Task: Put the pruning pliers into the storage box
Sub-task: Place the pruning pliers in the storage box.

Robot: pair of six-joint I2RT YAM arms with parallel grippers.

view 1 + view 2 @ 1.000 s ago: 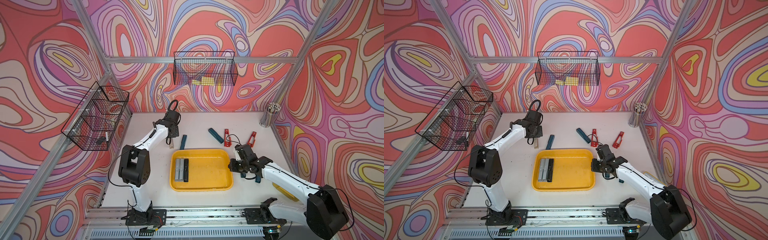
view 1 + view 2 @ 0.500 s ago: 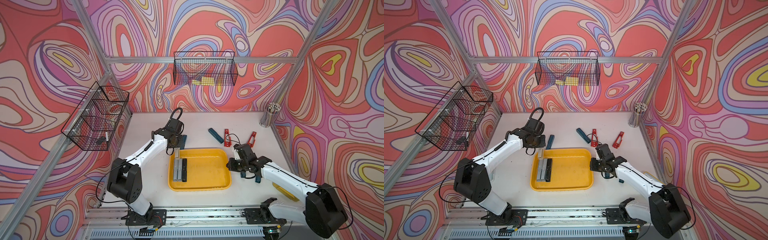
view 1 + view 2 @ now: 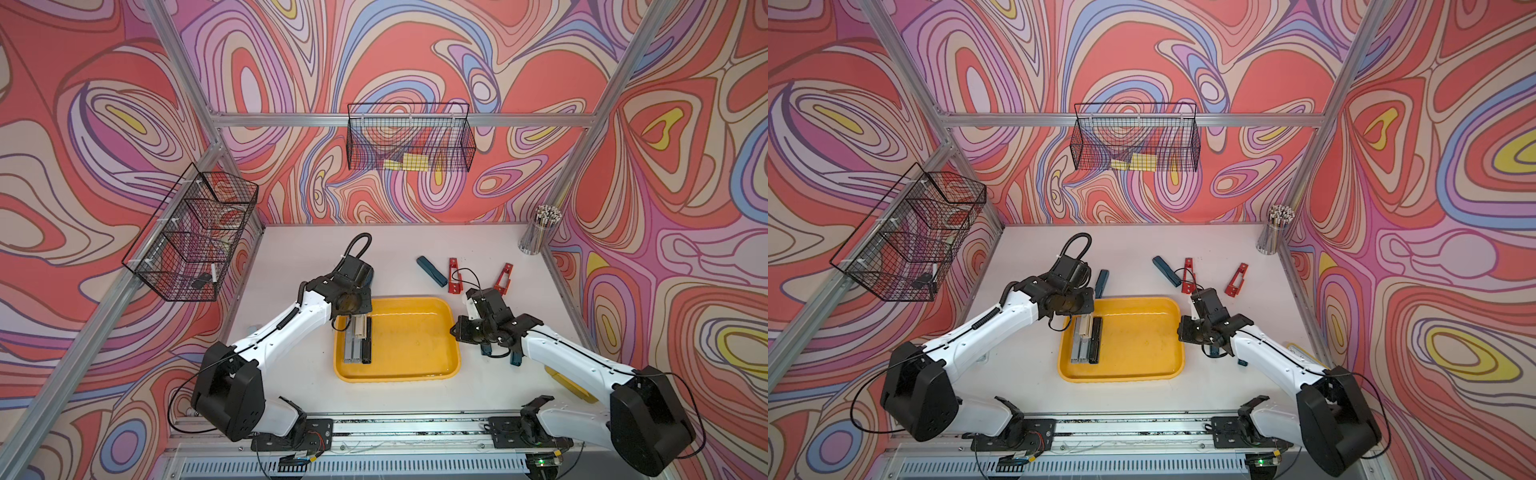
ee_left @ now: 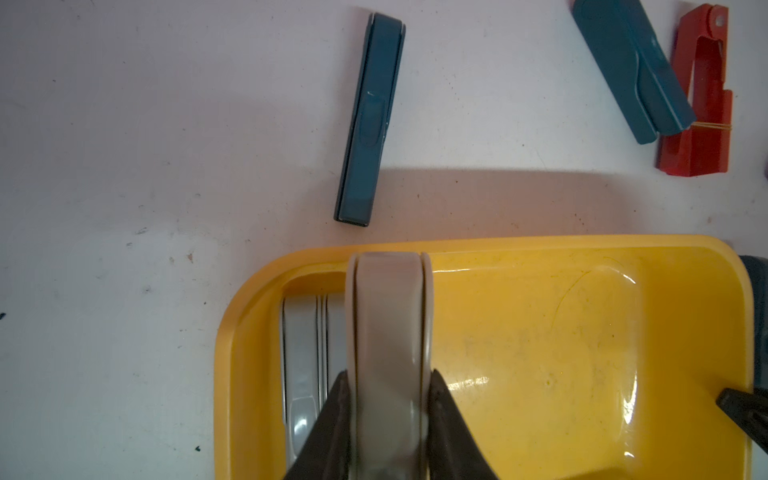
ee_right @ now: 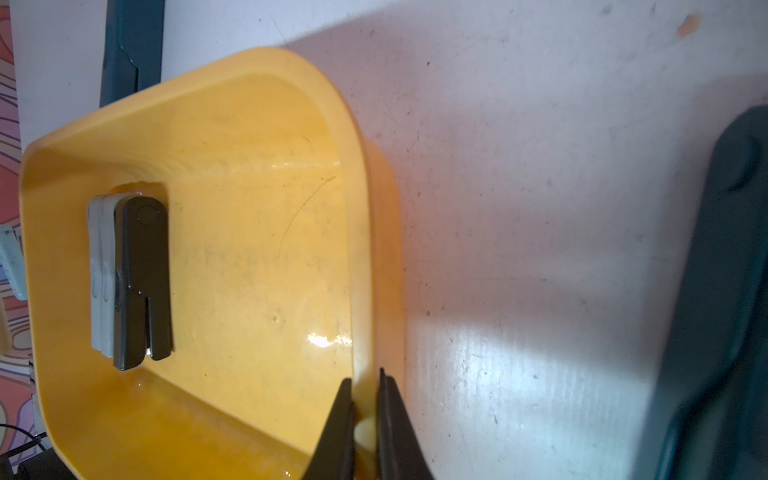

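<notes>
Now the left gripper (image 4: 388, 376) pinches a beige bar (image 4: 388, 316) over the storage box (image 4: 540, 332), above grey bars (image 4: 301, 353) and a black bar (image 5: 141, 282). The right gripper (image 5: 365, 382) clamps its rim, and a teal bar (image 4: 368, 120) lies just outside.

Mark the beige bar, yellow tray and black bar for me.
beige bar (image 4: 388, 332): left wrist view, upper face.
yellow tray (image 3: 399, 375): in a top view, near rim.
black bar (image 5: 141, 266): right wrist view, its middle.

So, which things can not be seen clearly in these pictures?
- Black bar: hidden in left wrist view by the held beige bar.
- Teal bars beside the tray: in both top views, mostly under right arm.
- Yellow items in back basket: too small.
</notes>
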